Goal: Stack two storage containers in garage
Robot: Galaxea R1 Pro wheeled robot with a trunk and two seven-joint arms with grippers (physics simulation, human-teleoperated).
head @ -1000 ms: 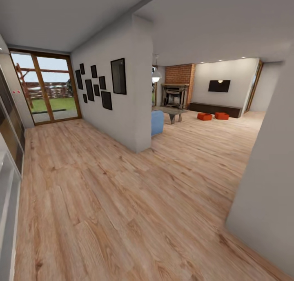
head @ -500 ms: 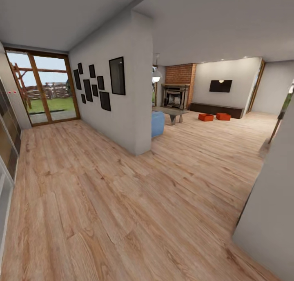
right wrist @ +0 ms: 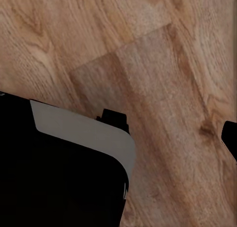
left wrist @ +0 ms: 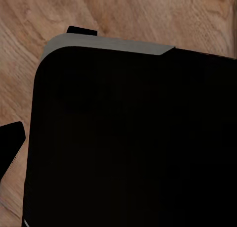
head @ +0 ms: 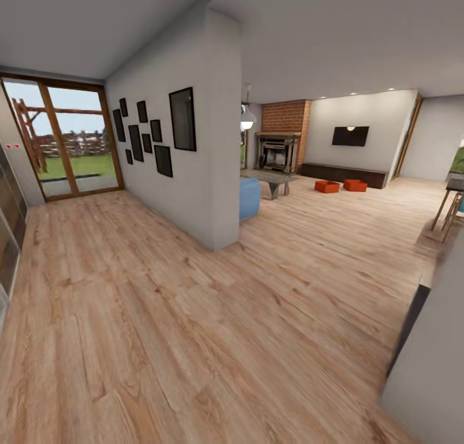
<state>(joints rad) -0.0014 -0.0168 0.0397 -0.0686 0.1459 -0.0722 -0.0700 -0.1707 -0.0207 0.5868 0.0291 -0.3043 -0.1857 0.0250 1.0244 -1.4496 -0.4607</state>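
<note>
Two orange-red storage containers [head: 327,186] [head: 355,185] sit side by side on the light wood floor at the far end of the living room, in front of the long dark low cabinet [head: 345,173] under the wall TV [head: 350,136]. They are far from me. Both wrist views look down at the plank floor and my black base [left wrist: 133,138]. The left gripper's fingertip [left wrist: 11,140] and the right gripper's fingertip [right wrist: 230,138] each show at the picture's edge, spread wide with nothing held.
A white partition wall [head: 200,167] with dark picture frames stands ahead left, with a blue seat [head: 249,196] and low table [head: 272,178] behind it. A brick fireplace [head: 282,138] is at the back. A wall corner [head: 432,360] is close on my right, and glass doors [head: 67,141] far left.
The whole head view has shifted: the near right wall takes less of the picture and a table at the far right has come into sight. The containers stay put.
</note>
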